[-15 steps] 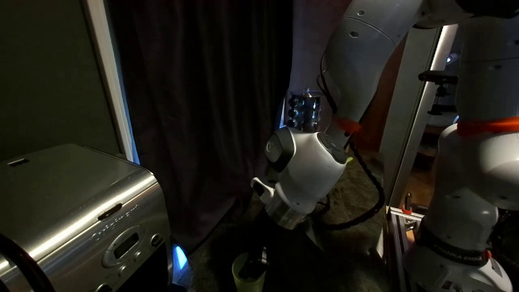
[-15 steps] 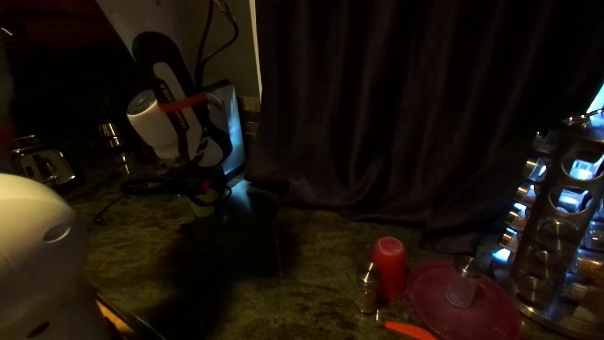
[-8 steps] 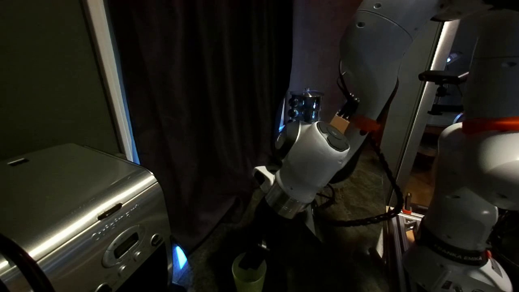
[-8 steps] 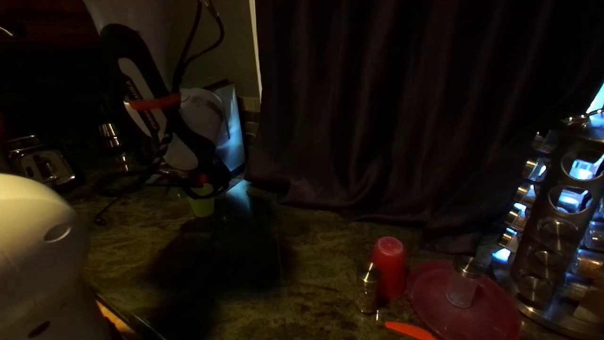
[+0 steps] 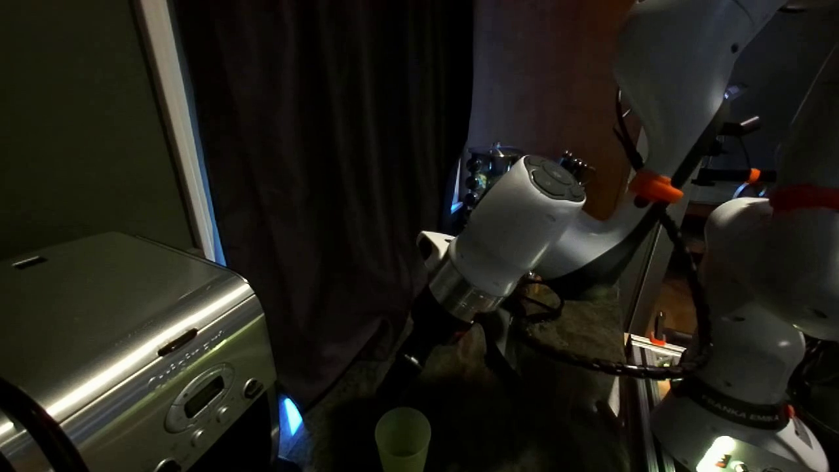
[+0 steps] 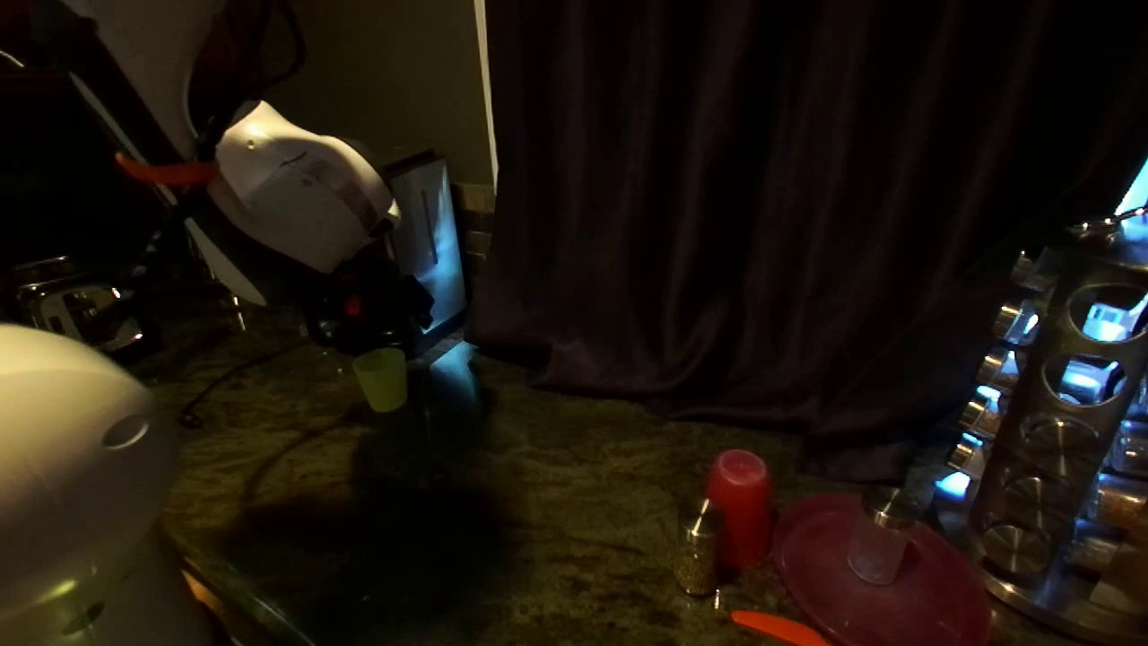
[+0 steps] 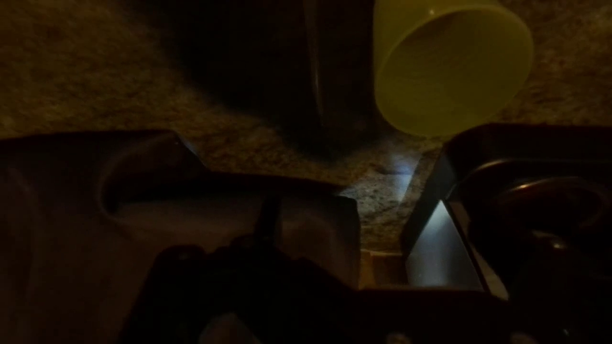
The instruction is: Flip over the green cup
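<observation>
The green cup [image 5: 402, 439] stands upright on the counter, its mouth facing up and its walls free of the fingers. In another exterior view the green cup [image 6: 382, 384] widens toward its rim, directly under the dark gripper [image 6: 372, 318]. My gripper [image 5: 400, 362] hangs tilted above and behind the cup, with its black fingers spread apart. From the wrist, the cup [image 7: 454, 71] shows at the top right, beyond the fingertips, and its inside looks bare. Only counter and a shiny panel appear in the gap between the jaws. Much of the gripper is lost in shadow.
A steel appliance [image 5: 131, 341] sits close beside the cup. Farther along the counter are an upturned red cup [image 6: 743, 511], a grinder [image 6: 698, 549], a pink plate [image 6: 807, 547] bearing a jar, an orange-handled utensil [image 6: 778, 627] and a spice rack [image 6: 1045, 484]. A dark curtain [image 6: 717, 224] hangs behind.
My gripper has lifted up and back out of the cup's mouth, where a finger reached in a second ago. Its fingers now show wide apart. The cup has kept its place.
</observation>
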Controlling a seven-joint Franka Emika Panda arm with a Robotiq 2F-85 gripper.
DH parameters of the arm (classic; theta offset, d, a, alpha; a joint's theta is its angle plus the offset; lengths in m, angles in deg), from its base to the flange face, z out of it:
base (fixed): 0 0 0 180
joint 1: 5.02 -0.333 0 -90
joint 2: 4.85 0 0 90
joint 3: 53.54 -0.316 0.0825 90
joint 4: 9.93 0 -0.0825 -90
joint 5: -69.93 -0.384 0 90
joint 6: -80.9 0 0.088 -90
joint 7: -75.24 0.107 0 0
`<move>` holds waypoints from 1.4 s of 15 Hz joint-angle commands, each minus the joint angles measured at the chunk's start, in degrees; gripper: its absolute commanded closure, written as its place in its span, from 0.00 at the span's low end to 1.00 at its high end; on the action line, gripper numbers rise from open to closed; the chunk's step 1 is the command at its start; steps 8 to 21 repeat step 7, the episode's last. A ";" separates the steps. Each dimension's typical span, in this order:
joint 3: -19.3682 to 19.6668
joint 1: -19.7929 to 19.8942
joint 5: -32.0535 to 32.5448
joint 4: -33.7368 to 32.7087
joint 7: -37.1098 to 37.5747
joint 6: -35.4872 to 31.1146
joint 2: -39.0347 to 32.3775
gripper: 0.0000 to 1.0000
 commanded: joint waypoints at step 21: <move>4.38 -10.53 -26.99 2.65 -16.42 9.39 5.20 0.00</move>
